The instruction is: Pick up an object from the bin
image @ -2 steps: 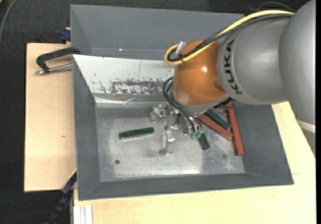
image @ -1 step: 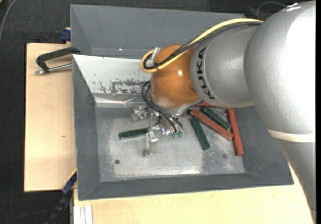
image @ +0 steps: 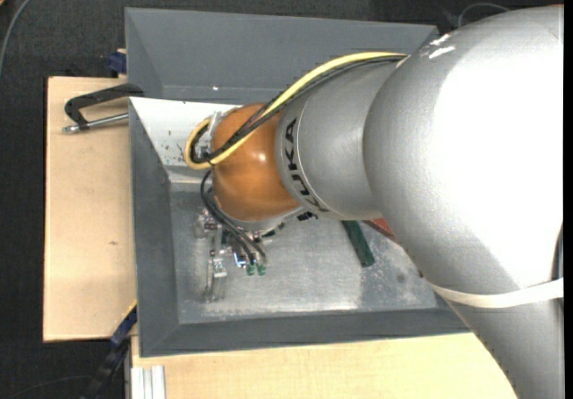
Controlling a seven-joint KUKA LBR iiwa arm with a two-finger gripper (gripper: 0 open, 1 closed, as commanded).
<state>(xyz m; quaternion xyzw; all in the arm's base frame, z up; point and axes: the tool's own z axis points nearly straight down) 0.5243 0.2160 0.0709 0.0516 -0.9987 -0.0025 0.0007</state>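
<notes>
from where i stand, the gripper (image: 218, 263) is low in the left part of the grey bin (image: 269, 48), under the orange cover (image: 251, 169) on the wrist. i cannot tell whether it is released or clenched, because the wrist hides too much. the floor just around it looks like bare metal. the nearest thing i can make out is a dark green stick (image: 360, 243). it lies on the bin floor well apart from the gripper, toward the side where the arm (image: 466, 147) comes in, with a small red piece (image: 381, 227) just beside it. to do this step well, i think the gripper should rise a little and move over the middle of the stick. then it should turn across the long side of the stick before it goes down.
</notes>
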